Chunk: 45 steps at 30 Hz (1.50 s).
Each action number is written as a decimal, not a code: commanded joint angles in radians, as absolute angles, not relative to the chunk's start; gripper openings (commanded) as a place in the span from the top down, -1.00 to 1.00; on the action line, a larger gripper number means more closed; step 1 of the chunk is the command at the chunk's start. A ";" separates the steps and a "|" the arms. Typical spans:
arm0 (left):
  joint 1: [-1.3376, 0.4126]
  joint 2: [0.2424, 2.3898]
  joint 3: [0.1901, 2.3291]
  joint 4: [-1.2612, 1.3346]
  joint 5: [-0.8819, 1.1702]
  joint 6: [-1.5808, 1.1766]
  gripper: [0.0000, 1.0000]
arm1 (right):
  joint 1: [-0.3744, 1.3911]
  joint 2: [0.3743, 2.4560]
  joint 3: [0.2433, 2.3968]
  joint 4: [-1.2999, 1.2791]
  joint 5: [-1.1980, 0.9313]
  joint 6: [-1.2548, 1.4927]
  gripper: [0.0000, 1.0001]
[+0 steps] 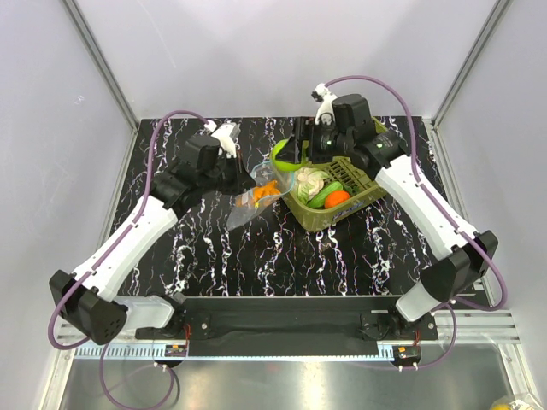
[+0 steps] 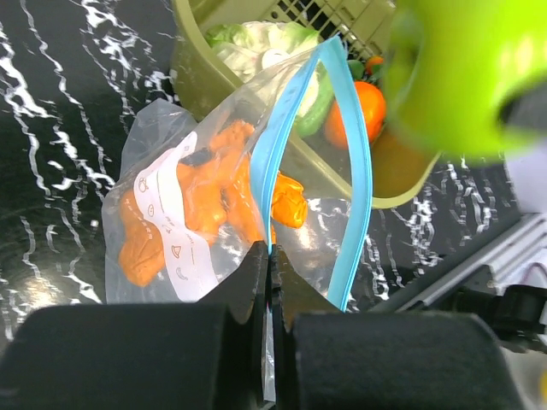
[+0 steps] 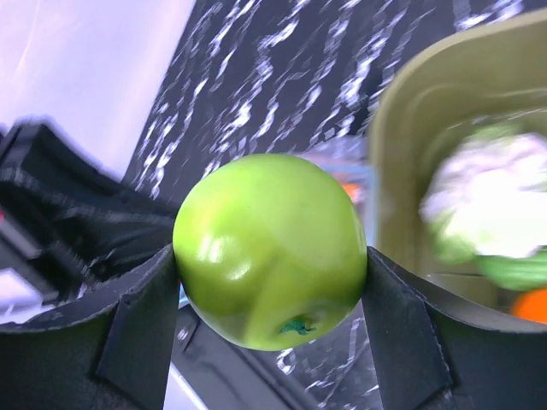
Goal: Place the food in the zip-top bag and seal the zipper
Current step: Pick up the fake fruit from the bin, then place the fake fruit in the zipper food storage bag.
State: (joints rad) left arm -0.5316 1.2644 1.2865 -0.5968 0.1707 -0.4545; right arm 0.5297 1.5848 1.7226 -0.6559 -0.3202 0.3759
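Right claw (image 3: 271, 256): closed on the apple (image 3: 270, 248), one dark finger pressed to each side. The apple was glossy, green and round, and was held in the air above the left rim of the tub (image 1: 369, 190), near the bag's mouth.

Left claw (image 2: 269, 260): closed flat on the edge of the bag (image 2: 162, 137) at its mouth, pinching it beside the zipper (image 2: 355, 171). The zipper's two light-blue strips stood apart, so the mouth was open and faced the tub.

Bag: clear, crinkled plastic with a white printed patch. It held orange carrot pieces (image 2: 214, 196). Its lower end hung above the table (image 1: 256, 248), just left of the tub.

Tub: olive-green plastic, rectangular, with slatted walls. It held a white cauliflower (image 1: 309, 179) with pale green leaves, a green cucumber (image 1: 323, 196) and a round orange fruit (image 1: 337, 198).

Table: black with white marble-like veining. Plain white walls (image 1: 256, 51) and grey metal frame posts (image 1: 98, 60) enclosed it.
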 commanded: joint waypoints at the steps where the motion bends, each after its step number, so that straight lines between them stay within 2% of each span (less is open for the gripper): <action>1: -0.511 1.246 1.327 -0.543 0.236 -0.511 1.00 | 0.577 1.548 1.683 -0.569 -0.403 0.417 0.02; 8: -0.494 1.224 1.302 -0.485 0.301 -0.574 1.00 | 0.655 1.594 1.658 -0.549 -0.414 0.419 0.00; 21: -0.425 1.152 1.258 -0.462 0.353 -0.587 1.00 | 0.696 1.721 1.634 -0.537 -0.449 0.407 -0.11; 25: -0.411 1.146 1.233 -0.387 0.428 -0.614 1.00 | 0.722 1.749 1.637 -0.529 -0.465 0.391 -0.34; 26: -0.408 1.146 1.226 -0.384 0.439 -0.629 1.00 | 0.726 1.750 1.640 -0.528 -0.468 0.388 -0.59; 29: -0.399 1.137 1.197 -0.351 0.471 -0.655 1.00 | 0.727 1.732 1.640 -0.512 -0.465 0.391 -0.99; 33: -0.374 1.121 1.148 -0.330 0.485 -0.669 1.00 | 0.726 1.681 1.638 -0.529 -0.399 0.379 -0.99; 41: -0.354 1.100 1.074 -0.259 0.537 -0.673 1.00 | 0.721 1.635 1.687 -0.604 -0.275 0.371 -0.86; 45: -0.350 1.100 1.072 -0.252 0.552 -0.666 1.00 | 0.678 1.602 1.701 -0.675 -0.189 0.416 -0.56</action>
